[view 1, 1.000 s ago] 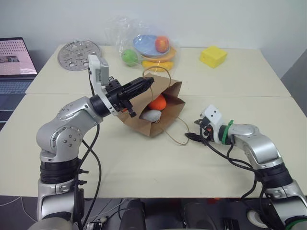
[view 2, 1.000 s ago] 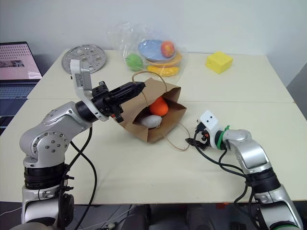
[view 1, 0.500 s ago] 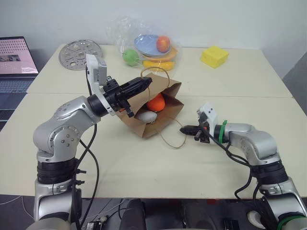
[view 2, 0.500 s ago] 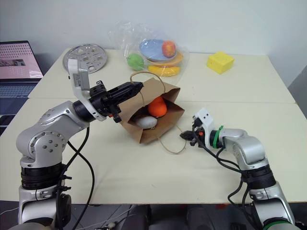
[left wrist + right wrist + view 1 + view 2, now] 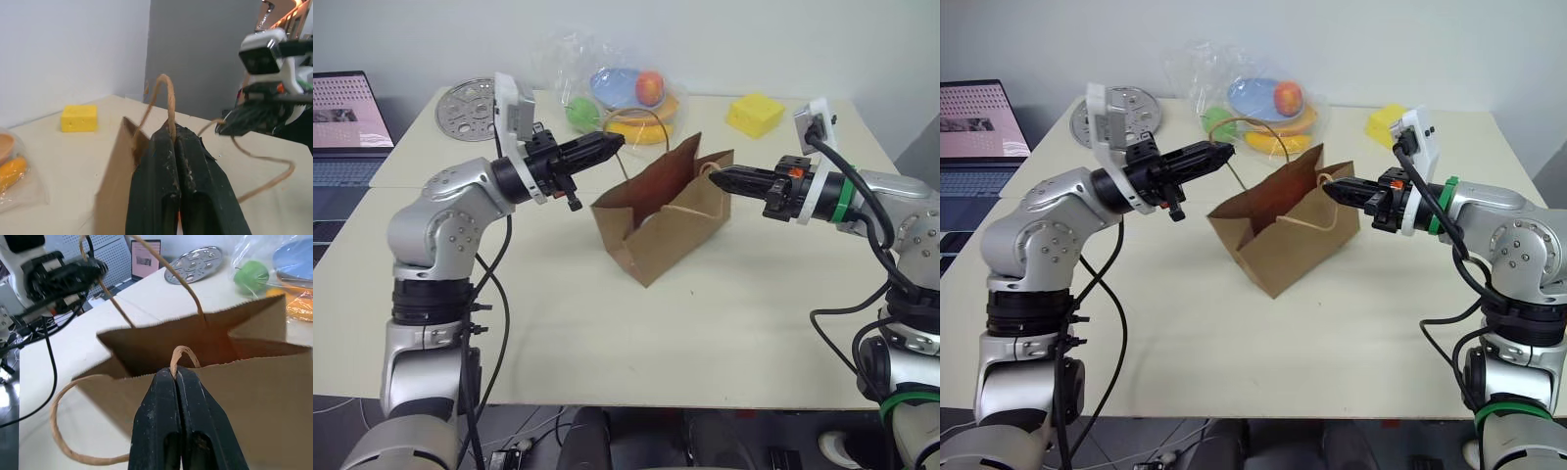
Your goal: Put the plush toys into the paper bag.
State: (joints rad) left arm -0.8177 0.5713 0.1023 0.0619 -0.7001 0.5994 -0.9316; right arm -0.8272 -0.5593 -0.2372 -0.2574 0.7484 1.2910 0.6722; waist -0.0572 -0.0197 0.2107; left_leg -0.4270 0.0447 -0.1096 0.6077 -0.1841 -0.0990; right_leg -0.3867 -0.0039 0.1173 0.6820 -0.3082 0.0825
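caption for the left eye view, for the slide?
Both hands, left hand and right hand, shut on the cord handles of the paper bag, holding it upright.

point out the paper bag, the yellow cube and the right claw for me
paper bag (image 5: 671,240), left eye view, on its brown front wall
yellow cube (image 5: 756,114), left eye view, on its top face
right claw (image 5: 717,176), left eye view, at the shut fingertips pinching the bag's cord handle

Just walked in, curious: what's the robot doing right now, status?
Left tool shut on one bag handle, right tool shut on the other. Bag upright on the table, mouth open. Toys not visible from here. Nothing in the way.
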